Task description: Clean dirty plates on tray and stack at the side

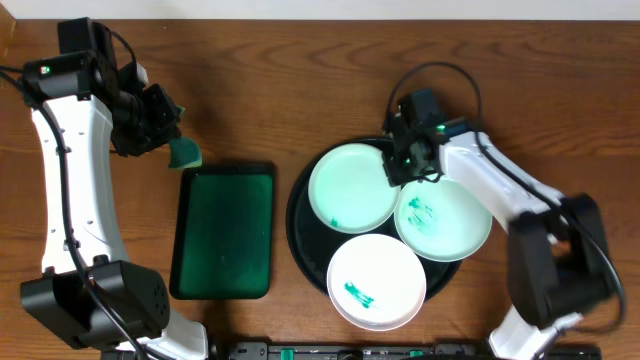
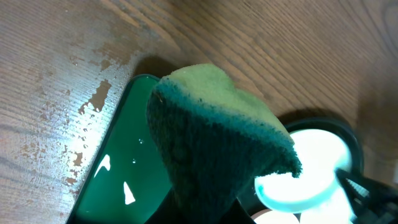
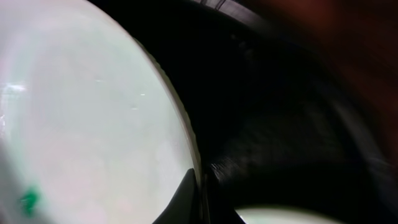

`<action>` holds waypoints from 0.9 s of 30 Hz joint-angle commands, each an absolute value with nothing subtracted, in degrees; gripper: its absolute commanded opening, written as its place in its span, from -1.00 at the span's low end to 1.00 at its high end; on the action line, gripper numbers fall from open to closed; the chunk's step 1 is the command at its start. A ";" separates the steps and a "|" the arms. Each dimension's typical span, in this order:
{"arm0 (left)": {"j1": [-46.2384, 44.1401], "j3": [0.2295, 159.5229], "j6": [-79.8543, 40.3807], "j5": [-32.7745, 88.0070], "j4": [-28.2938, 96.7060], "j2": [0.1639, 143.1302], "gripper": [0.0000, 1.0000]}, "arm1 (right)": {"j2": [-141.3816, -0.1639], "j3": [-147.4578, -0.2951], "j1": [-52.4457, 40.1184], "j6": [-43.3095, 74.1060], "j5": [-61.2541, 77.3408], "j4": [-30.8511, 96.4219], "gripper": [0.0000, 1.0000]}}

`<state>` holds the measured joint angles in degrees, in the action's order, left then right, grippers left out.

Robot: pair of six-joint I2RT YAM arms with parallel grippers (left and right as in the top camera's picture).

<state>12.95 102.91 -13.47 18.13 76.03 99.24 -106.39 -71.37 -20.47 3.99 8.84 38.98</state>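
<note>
Blur spoils the right wrist view, and the arm covers the right gripper (image 1: pixel 405 165) from overhead. Its fingertips (image 3: pixel 185 194) appear to pinch the rim of the far plate (image 1: pixel 350 188), which is pale mint with one teal fleck. The green sponge (image 2: pixel 217 149) hangs from the left gripper (image 1: pixel 172 135), clamped on it near the far-left corner. The round black tray (image 1: pixel 305 240), right of centre, also holds the teal-smeared right plate (image 1: pixel 445 220) and near plate (image 1: pixel 377 282).

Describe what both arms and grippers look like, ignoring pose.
Both match. The left arm and right arm have smooth white link shells between chunky black joint housings, with thin black cables looping near the wrists and small green lights. The left gripper and right gripper are black. No markings readable.
</note>
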 commanded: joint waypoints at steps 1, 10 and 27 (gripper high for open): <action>12.78 104.31 -13.37 18.83 76.05 99.26 -0.86 | -97.67 -71.50 -20.51 9.41 0.49 40.29 -0.97; 10.70 104.31 -12.16 18.83 76.73 99.26 -0.86 | -93.65 -71.24 -23.51 22.11 -10.70 46.78 -0.98; -3.84 99.04 -8.80 30.11 70.15 99.61 -0.86 | -102.26 -70.70 -29.67 36.38 -17.93 44.16 -0.98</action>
<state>-3.66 102.17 -7.25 21.76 72.58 99.24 -100.01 -71.07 -29.15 33.80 -17.76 44.64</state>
